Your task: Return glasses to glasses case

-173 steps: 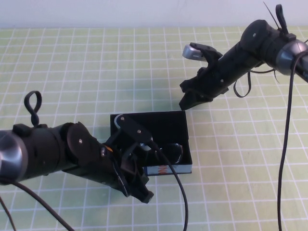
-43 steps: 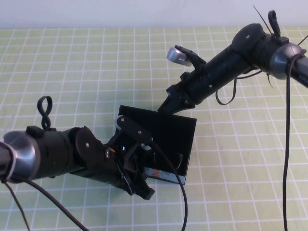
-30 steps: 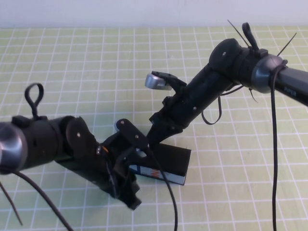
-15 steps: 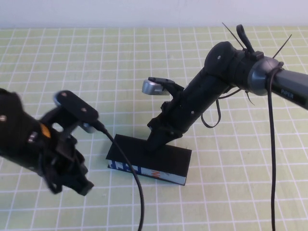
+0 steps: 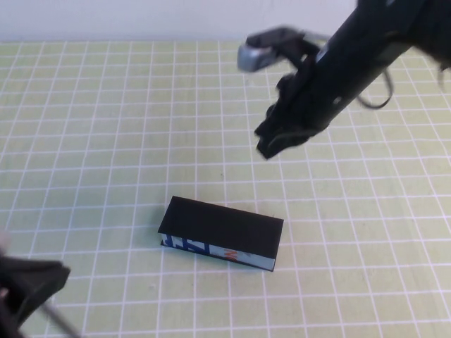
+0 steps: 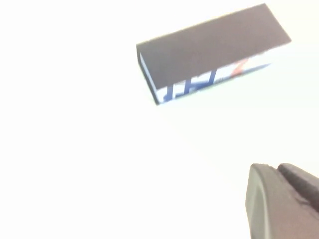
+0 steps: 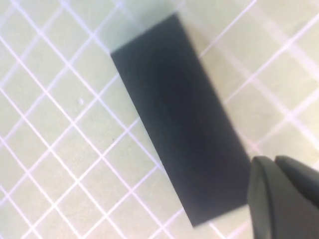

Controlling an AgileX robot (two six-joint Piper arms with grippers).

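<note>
The glasses case (image 5: 222, 231) lies shut on the green grid mat at the middle, black lid up, its light blue printed side facing the front. It also shows in the left wrist view (image 6: 209, 47) and the right wrist view (image 7: 179, 119). The glasses are hidden. My right gripper (image 5: 271, 144) hangs shut and empty above the mat, behind and to the right of the case; its tips show in the right wrist view (image 7: 273, 160). My left gripper (image 5: 32, 282) is shut and empty at the front left corner, well clear of the case; its tips show in the left wrist view (image 6: 276, 168).
The green mat with a white grid (image 5: 106, 141) covers the whole table. A white wall edge (image 5: 141, 21) runs along the back. Nothing else lies on the mat.
My right gripper has lifted off the case lid and moved back and to the right. My left arm has drawn back to the front left corner. The case stays shut.
</note>
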